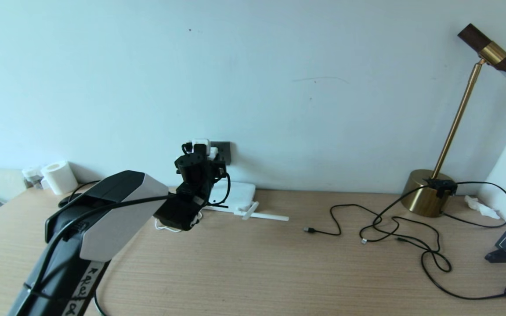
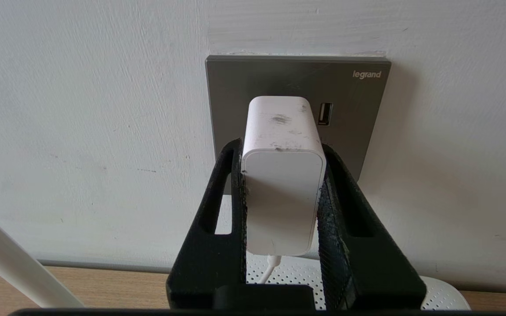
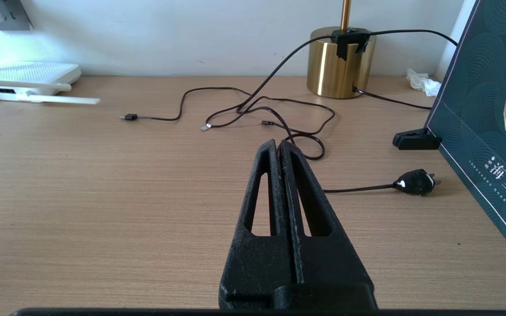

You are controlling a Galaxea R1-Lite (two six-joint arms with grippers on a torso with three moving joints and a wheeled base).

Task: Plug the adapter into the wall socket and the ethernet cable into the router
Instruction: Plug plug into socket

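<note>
The adapter (image 2: 281, 175) is pinched between the fingers (image 2: 211, 228) of the left gripper (image 2: 279, 149) and held against the wall socket (image 2: 358, 109), above the router (image 1: 235, 195). The plugging-in step is judged under way; a straight push, then release, is called for. The right gripper (image 3: 278, 145), fingers pressed together, is parked over the desk (image 3: 103, 197).

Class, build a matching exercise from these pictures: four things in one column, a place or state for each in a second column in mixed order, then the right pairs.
Things
1. adapter
2. right gripper
3. router
4. lamp base

Places or states
A. brass-coloured, standing on the desk near the wall
B. shut on nothing, above the bare desk
C. clamped in the left gripper, against the wall socket
D. lying flat on the desk below the socket

Pairs: 1-C, 2-B, 3-D, 4-A
</note>
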